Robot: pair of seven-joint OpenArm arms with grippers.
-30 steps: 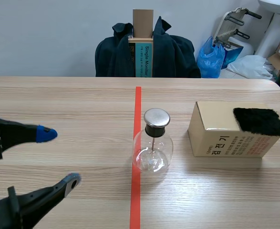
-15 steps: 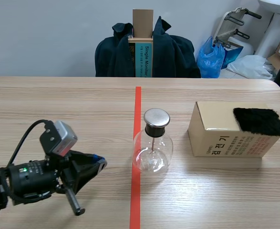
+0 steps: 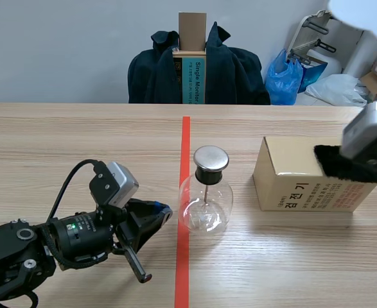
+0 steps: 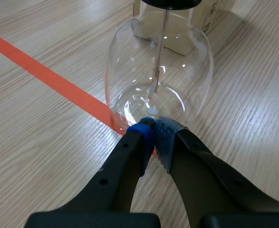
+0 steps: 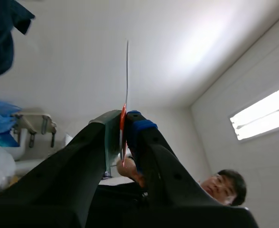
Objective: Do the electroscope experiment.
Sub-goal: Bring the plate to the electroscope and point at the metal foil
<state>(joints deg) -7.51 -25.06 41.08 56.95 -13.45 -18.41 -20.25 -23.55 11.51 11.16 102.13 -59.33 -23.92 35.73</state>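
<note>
Electroscope [image 3: 205, 204]: a round clear glass flask with a dark stopper and a flat metal cap [image 3: 211, 156], standing upright on the wooden table [image 3: 79, 135]. Its base overlaps the orange-red tape line [image 3: 185, 138]. Through the glass in the left wrist view, a thin rod [image 4: 161, 42] hangs down the middle of the flask. The small leaves at its lower end are too fine to tell whether they are spread. Left gripper [image 4: 154, 129] lies low over the table just beside the flask on its left, tips level with the side of the glass; whether they touch it cannot be told. Its blue pads are pressed together with nothing between them. Cardboard box [image 3: 291, 173] sits to the flask's right, near but apart. A black fuzzy pad [image 3: 349, 163] lies on the box top, at the end farthest from the flask. Right arm [image 3: 368, 135] shows as a blur above that far end, well right of the flask. In the right wrist view the right gripper [image 5: 124, 135] is tipped up toward the ceiling. Its fingers are clamped on a thin strip [image 5: 127, 71], seen edge-on, pale above and reddish at the pads, rising past the fingertips. A person [image 5: 225, 185] is partly in view beyond it. Behind the flask, across the table: a chair draped with a dark jacket [image 3: 233, 70] and, to its right, a blue bag [image 3: 284, 77].
</note>
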